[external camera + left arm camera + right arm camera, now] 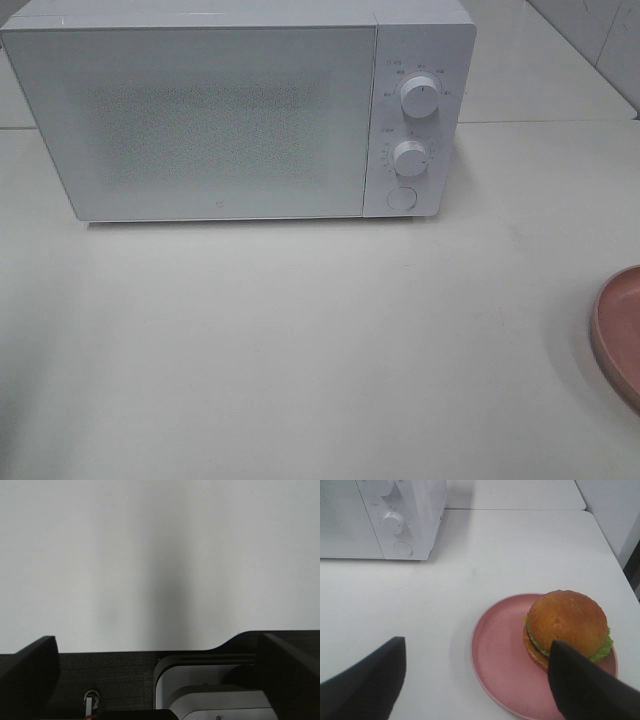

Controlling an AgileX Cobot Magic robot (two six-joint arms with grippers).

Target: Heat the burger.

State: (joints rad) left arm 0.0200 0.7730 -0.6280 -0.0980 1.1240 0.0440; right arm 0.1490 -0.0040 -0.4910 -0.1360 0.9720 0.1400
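The burger (567,622), with a glossy brown bun and green lettuce, sits on a pink plate (500,655) in the right wrist view. My right gripper (477,645) is open and empty above the near side of the plate, one finger (580,685) close over the burger's near edge. In the high view only the plate's rim (612,335) shows at the right edge; the burger and both grippers are out of view there. The white microwave (220,110) stands at the back with its door shut. My left gripper (155,642) is open and empty over bare white surface.
The microwave's panel has two round knobs (418,97) (410,157) and a round button (401,197) below them. The microwave's right corner also shows in the right wrist view (405,520). A white table (300,350) lies in front of it.
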